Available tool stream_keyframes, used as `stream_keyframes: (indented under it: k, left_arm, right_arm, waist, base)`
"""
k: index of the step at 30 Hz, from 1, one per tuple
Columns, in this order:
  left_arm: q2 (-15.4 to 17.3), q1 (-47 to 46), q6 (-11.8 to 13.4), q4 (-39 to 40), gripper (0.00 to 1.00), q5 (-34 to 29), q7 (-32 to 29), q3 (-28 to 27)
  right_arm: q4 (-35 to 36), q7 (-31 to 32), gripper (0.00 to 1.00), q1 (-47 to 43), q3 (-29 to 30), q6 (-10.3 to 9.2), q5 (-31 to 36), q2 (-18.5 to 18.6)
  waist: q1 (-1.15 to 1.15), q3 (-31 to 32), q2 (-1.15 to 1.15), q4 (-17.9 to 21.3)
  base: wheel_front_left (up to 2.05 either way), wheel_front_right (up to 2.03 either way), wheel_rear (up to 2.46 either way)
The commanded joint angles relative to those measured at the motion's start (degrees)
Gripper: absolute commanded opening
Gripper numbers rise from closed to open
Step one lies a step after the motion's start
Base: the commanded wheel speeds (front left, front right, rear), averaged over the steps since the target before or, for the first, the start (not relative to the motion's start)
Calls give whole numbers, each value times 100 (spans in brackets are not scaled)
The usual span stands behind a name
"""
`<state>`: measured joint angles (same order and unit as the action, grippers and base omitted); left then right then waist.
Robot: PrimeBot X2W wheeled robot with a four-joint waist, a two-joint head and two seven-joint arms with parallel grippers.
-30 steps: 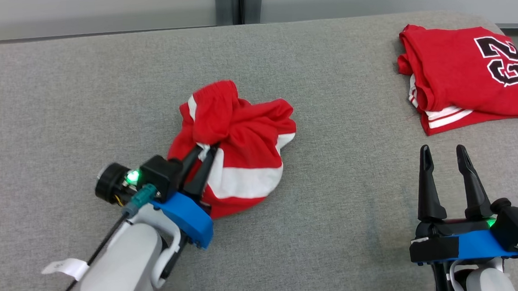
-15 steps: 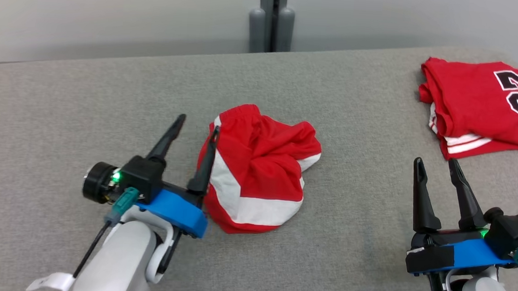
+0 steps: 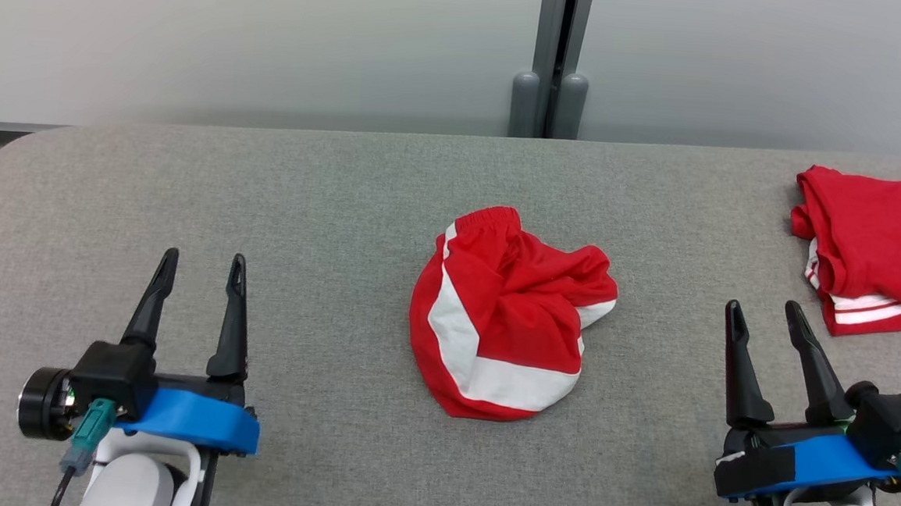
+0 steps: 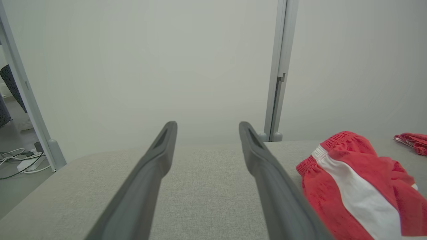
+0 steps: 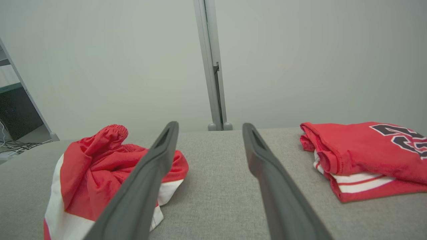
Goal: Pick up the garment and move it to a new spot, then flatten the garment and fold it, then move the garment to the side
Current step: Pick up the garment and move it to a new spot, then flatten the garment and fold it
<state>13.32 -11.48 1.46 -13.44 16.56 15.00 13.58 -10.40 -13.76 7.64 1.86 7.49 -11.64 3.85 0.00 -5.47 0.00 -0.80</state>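
We record the garment [image 3: 505,319], red shorts with white side stripes, lying in a crumpled heap near the middle of the grey tabletop [image 3: 305,197]. It sits about halfway between the left and right edges, with its elastic waistband turned toward the far edge. It rests on the cloth surface, well apart from both grippers. The left gripper [image 3: 205,255] hovers by the near edge toward the left corner, its fingers pointing at the far edge. Its jaws are spread wide and nothing is between them; in the left wrist view we see bare tabletop in the gap, with the garment off to the right of the fingers. The right gripper [image 3: 762,306] hovers by the near edge toward the right corner, its fingers also pointing at the far edge. Its jaws are likewise fully spread and empty. In the right wrist view the garment lies partly behind one finger, on the left of that view. A folded red jersey [image 3: 881,248] with white trim and a black numeral lies at the right edge, beyond the right gripper and clear of it. Past the far edge stands a pale wall with a grey vertical post [image 3: 554,56].
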Motion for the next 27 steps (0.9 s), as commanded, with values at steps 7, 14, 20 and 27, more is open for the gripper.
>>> stream_keyframes:
  k: [7, 14, 20, 27]
  left_arm:
    - [14, 637, 1, 203, 100, -155, 23, -441]
    - [-67, 1035, -101, 294, 100, -325, 24, -643]
    - [-198, 1150, -198, 345, 100, -455, 24, -728]
    - [-271, 1108, -278, 345, 100, -569, 24, -861]
  right_arm:
    - [51, 95, 100, -261, 151, 1, 108, 6]
    - [43, 184, 100, -467, 235, 1, 158, -21]
    - [52, 262, 100, -554, 232, 1, 189, -36]
    - [60, 300, 100, -558, 231, 1, 221, -45]
  waist:
    - [0, 120, 0, -149]
    - [0, 199, 0, -203]
    - [0, 201, 0, -218]
    - [0, 175, 0, -221]
  base:
    - [0, 0, 0]
    - [0, 0, 0]
    - [0, 0, 0]
    - [0, 0, 0]
